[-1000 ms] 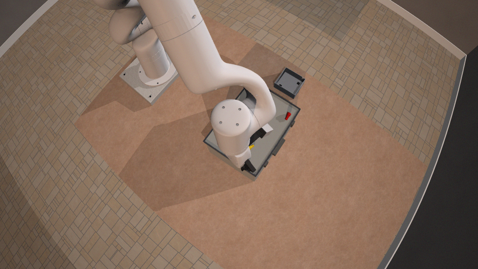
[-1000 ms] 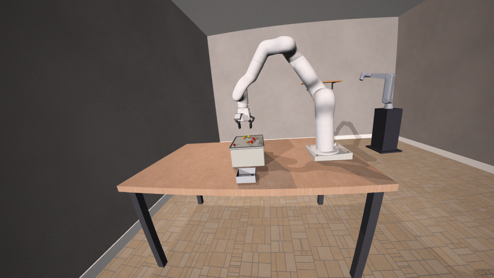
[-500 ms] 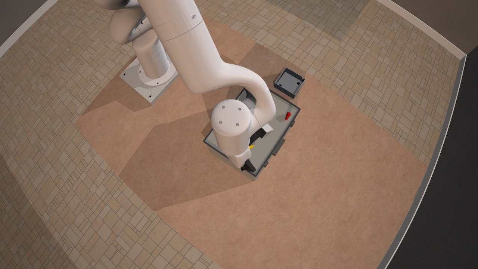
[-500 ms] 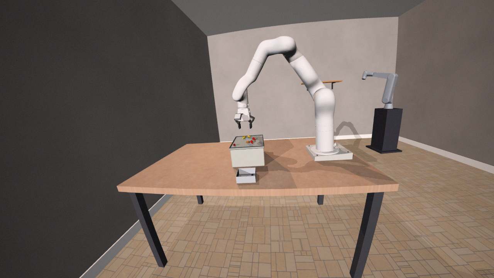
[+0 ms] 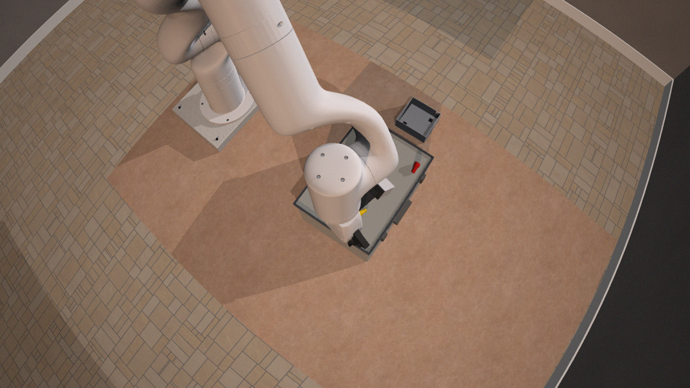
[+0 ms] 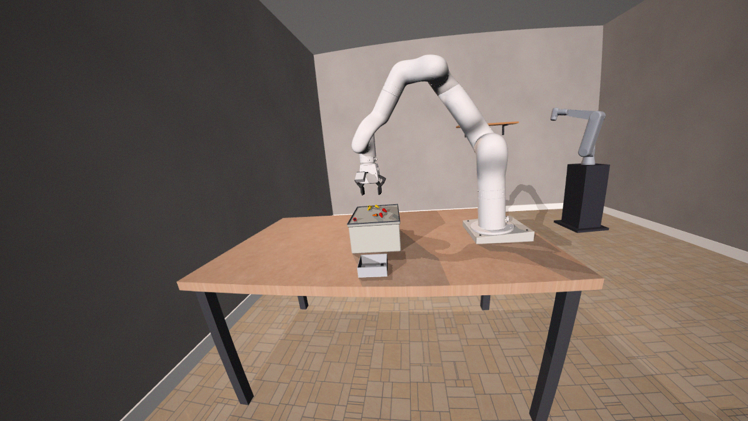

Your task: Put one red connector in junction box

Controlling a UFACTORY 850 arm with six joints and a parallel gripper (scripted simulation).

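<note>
My claw [image 6: 369,191] hangs above the lid of the tool case [image 6: 374,236], fingers spread to their widest, gripping nothing. One red connector [image 5: 415,166] lies loose near the lid corner closest to the junction box [image 5: 418,119], which stands just beside the case on the table [image 6: 293,256]. From above, my wrist hides most of the lid; a yellow connector [image 5: 363,211] peeks out. The side view shows further red and yellow pieces, too small to count reliably.

My arm [image 5: 289,91] overhangs the tool case [image 5: 405,193]; one red connector [image 5: 415,166] lies near the junction box [image 5: 409,126].
</note>
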